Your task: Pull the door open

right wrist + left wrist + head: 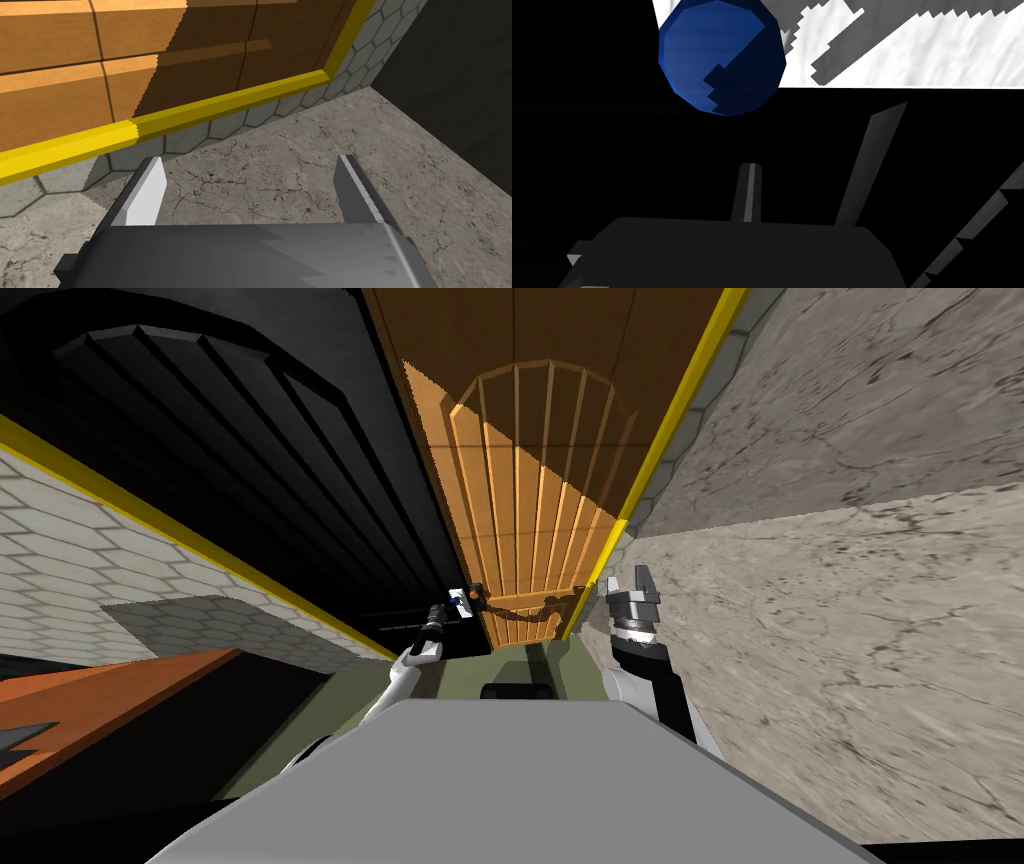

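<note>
Left gripper, its fingers narrowly apart and empty, sits just short of the blue round door knob on a white plate. Right gripper stands wide over cracked grey stone. Farther off, the head view shows the slatted wooden door in its yellow frame.

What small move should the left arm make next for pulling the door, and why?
Probably ease the left gripper forward and sideways until the blue knob sits between its fingers. In the left wrist view the fingers stand apart with nothing between them, and the knob lies beyond their tips, off to one side, so shutting now would likely catch nothing.
</note>
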Tool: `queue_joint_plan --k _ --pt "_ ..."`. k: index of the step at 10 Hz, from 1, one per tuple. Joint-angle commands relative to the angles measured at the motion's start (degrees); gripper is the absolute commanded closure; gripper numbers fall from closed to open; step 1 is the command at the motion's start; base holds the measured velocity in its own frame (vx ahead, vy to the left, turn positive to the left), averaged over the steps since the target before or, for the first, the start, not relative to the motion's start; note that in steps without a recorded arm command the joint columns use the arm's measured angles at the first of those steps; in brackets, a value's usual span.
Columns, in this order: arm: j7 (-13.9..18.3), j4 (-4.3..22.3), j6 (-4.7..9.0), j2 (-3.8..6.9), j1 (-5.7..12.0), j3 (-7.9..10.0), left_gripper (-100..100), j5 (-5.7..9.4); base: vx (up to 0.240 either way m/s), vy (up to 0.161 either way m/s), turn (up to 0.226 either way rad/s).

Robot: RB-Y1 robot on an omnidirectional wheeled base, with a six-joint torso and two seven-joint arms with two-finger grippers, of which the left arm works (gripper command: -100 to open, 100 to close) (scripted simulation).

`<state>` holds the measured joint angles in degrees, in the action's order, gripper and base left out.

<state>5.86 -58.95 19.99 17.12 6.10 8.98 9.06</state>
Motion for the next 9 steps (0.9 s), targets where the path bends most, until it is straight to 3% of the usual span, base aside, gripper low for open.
queue_joint_plan --k 1,3,7,8,9 --pt "0.28 -0.38 0.04 0.17 -0.38 -0.30 -100 0.04 -0.175 0.062 0.028" --pt "0.71 -1.21 0.13 -0.02 -0.55 -1.37 -100 -0.01 -0.225 0.014 -0.034" --pt "1.55 -3.05 0.33 -0.88 -0.41 -4.09 -100 -0.27 -0.192 -0.058 -0.083" --pt "1.59 -2.04 0.60 -0.49 -0.07 -3.72 -100 -0.18 -0.081 -0.033 -0.016" --pt "1.46 -1.00 0.64 0.53 -1.23 -2.13 -100 0.07 -0.024 0.055 0.234"
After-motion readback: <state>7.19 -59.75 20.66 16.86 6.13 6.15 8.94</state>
